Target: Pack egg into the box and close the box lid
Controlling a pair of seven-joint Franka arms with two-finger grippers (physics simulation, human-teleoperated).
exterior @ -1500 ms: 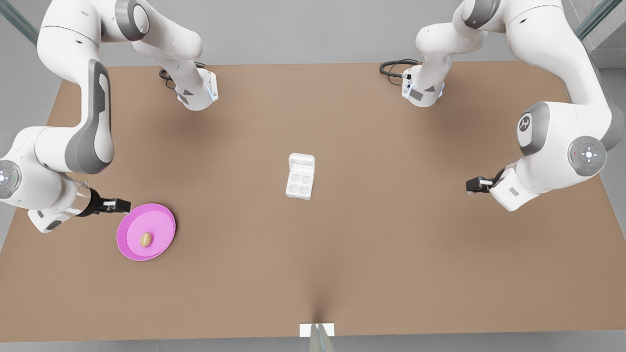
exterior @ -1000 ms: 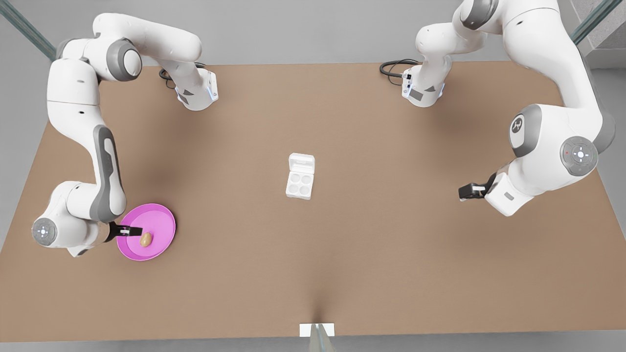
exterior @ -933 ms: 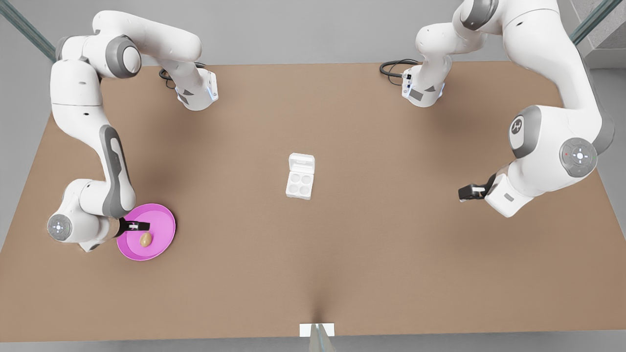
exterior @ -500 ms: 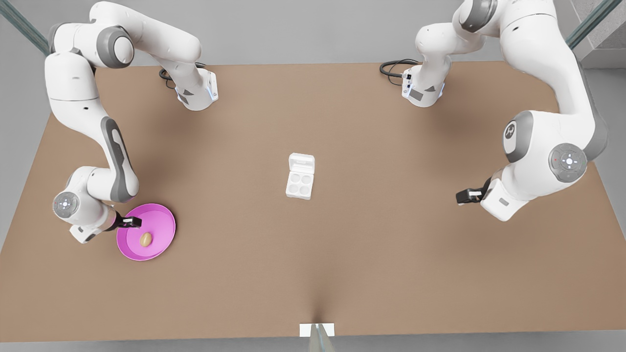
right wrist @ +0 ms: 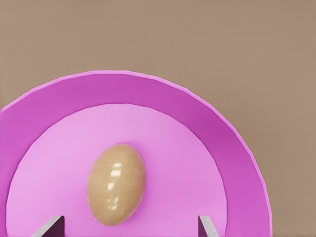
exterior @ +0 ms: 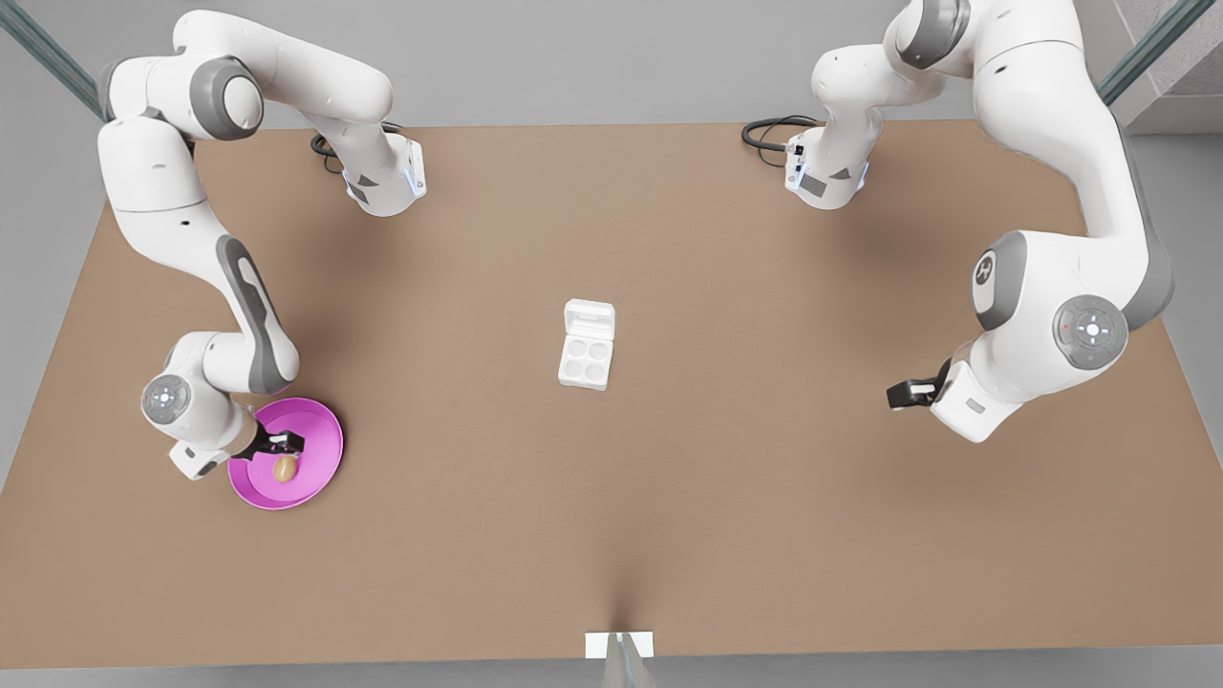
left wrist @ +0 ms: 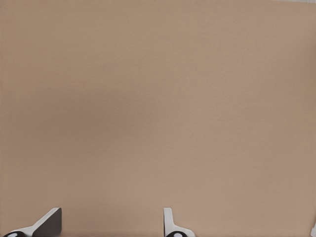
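A tan-brown egg (exterior: 285, 468) (right wrist: 116, 183) lies in the middle of a round pink plate (exterior: 323, 432) (right wrist: 148, 89) near the front view's left. My right gripper (exterior: 285, 443) (right wrist: 129, 227) hovers open just above the egg, its two fingertips spread to either side of it without touching. The white box (exterior: 584, 360) sits at the table's centre with four bare cups, and its box lid (exterior: 589, 316) is folded open on the far side. My left gripper (exterior: 898, 394) (left wrist: 108, 224) waits open over bare table at the front view's right.
Both arm bases (exterior: 382, 186) (exterior: 826, 177) with black cables stand at the table's far edge. A small white bracket (exterior: 619, 645) sits at the near edge. Brown tabletop stretches between plate and box.
My right gripper has shifted over the plate toward the egg. My left gripper has drifted slightly toward the front view's left. Egg, plate and box have not moved.
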